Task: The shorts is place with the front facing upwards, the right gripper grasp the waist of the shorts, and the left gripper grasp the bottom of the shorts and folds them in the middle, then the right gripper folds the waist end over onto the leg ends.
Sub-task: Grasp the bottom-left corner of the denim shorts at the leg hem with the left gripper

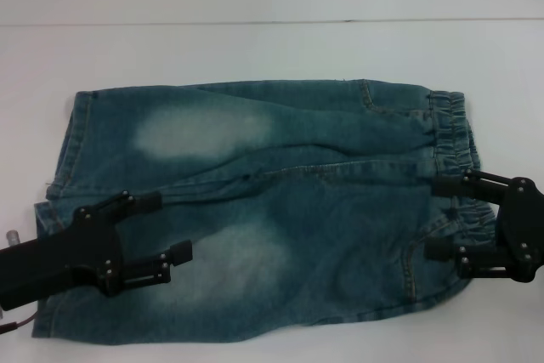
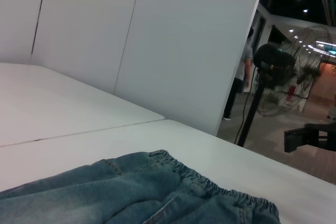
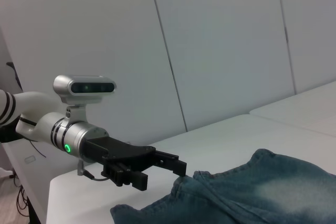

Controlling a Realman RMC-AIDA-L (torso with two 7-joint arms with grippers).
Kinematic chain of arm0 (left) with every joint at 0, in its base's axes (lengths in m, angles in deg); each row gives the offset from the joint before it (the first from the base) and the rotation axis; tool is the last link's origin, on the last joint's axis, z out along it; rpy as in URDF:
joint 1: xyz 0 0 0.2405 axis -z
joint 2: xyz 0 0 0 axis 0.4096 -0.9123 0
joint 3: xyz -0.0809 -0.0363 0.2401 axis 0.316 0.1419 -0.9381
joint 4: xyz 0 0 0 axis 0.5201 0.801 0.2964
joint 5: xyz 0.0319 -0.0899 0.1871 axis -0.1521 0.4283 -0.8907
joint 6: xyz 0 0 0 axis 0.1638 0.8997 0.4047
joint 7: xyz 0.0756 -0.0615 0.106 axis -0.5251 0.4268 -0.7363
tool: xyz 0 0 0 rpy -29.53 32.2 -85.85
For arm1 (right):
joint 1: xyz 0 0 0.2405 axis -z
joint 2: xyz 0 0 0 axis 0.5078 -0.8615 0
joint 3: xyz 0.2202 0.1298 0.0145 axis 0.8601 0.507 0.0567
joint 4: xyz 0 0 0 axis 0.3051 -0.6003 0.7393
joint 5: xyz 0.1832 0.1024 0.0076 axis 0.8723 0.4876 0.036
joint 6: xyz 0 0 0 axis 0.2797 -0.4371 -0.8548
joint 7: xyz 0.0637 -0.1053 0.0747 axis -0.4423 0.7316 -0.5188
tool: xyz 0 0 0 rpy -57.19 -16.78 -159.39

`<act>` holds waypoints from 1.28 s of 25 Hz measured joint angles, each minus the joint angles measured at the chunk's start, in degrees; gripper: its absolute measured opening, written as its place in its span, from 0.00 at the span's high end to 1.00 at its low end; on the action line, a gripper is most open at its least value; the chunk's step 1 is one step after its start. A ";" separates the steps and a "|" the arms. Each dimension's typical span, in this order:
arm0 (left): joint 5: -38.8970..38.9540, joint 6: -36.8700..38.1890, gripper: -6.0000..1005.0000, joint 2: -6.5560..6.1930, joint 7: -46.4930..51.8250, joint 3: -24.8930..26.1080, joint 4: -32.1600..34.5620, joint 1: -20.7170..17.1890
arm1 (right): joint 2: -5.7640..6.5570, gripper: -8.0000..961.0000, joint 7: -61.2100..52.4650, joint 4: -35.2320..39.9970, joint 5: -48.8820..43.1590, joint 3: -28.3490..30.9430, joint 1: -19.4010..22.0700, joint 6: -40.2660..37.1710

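Your blue-green denim shorts (image 1: 263,210) with pale faded thigh patches lie flat, front up, on the white table (image 1: 255,48), ready to be folded. Your black two-finger right gripper (image 1: 440,218) hovers above the puckered elastic waist (image 1: 455,146), jaws spread wide with the near part of the band well below the fingertips, so closing there would catch only air; go down first to catch the waist for the lift. Your left gripper (image 1: 168,227), the black claw on a silver ringed wrist, hovers over the near leg, jaws also spread; the straight stitched leg hems (image 1: 64,159) lie behind its fingertips, beside the wrist, so judge whether it needs to back towards the bottom before pinching. Neither claw is pinching denim yet.
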 joint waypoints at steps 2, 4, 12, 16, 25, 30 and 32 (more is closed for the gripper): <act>-0.01 0.04 0.07 0.00 0.01 0.02 0.05 0.00 | 0.00 0.03 0.07 -0.06 0.00 0.00 -0.05 0.07; -0.01 0.06 0.07 0.00 0.02 0.02 0.07 -0.01 | 0.00 0.03 0.09 -0.09 0.02 0.00 -0.12 0.16; -0.20 0.94 0.07 -0.39 6.06 0.38 1.77 -0.49 | 0.00 0.03 -0.16 -0.37 0.05 0.09 -0.13 0.36; -1.76 3.05 0.07 -1.27 14.85 1.08 5.90 -2.38 | 0.04 0.04 -0.16 -0.44 0.20 0.59 0.30 0.43; -7.12 9.25 0.08 -1.79 22.13 12.60 14.24 -7.59 | 0.17 0.04 0.03 -0.45 0.02 0.73 0.66 2.39; -12.34 9.97 0.09 -2.37 24.00 17.47 15.50 -8.12 | 0.37 0.04 -0.01 -0.45 0.11 0.71 0.35 3.13; -14.70 9.95 0.09 -2.39 25.20 18.03 16.04 -8.13 | 0.37 0.04 -0.07 -0.29 0.12 0.71 0.13 3.12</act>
